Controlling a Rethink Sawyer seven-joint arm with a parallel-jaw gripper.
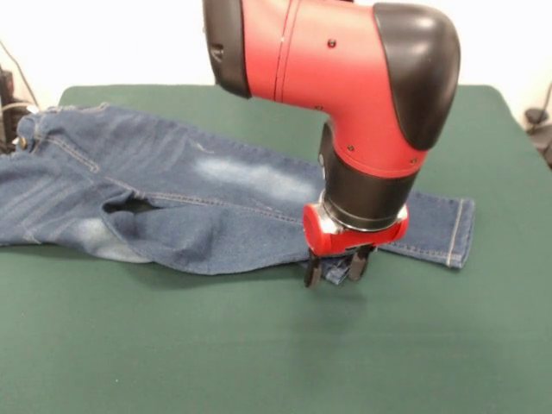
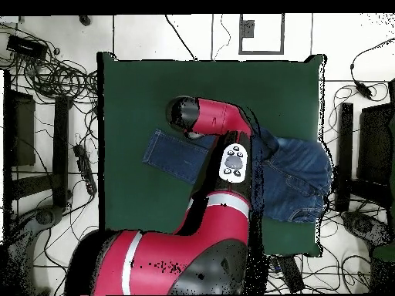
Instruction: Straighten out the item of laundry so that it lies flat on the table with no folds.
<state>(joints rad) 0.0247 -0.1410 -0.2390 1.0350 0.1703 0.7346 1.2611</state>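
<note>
In the front view the red and black arm [image 1: 345,78] comes down from twelve o'clock, its thick red link running across the top before bending at a black-capped elbow. Below the bend a black wrist section drops almost straight down to a red collar, and under that hangs the gripper [image 1: 336,269]. It is pointed at the table [image 1: 259,362], its dark fingers [image 1: 312,274] reaching the near edge of the jeans [image 1: 190,198]. A fold of blue denim shows between the fingers, but the claw is open at the hem side of one leg, though its tips are small and partly shadowed.

The jeans lie across the far half of the green top. The waistband, with orange-tan stitching, sits at about nine o'clock of the picture, hanging slightly over the table's edge. One leg stretches toward three o'clock and ends in a stitched cuff just past the wrist. The other leg runs beside it to a bunched end at the gripper, leaving a dark opening at the crotch. Faded whitish patches mark the thigh and the other leg.

In the overhead view the arm [image 2: 208,193] rises from six o'clock and covers the middle of the jeans [image 2: 297,173]; the gripper itself is hidden under the black joint. The cuff end lies at nine o'clock of the arm, the waist at three o'clock by the table's [image 2: 139,100] edge.
</note>
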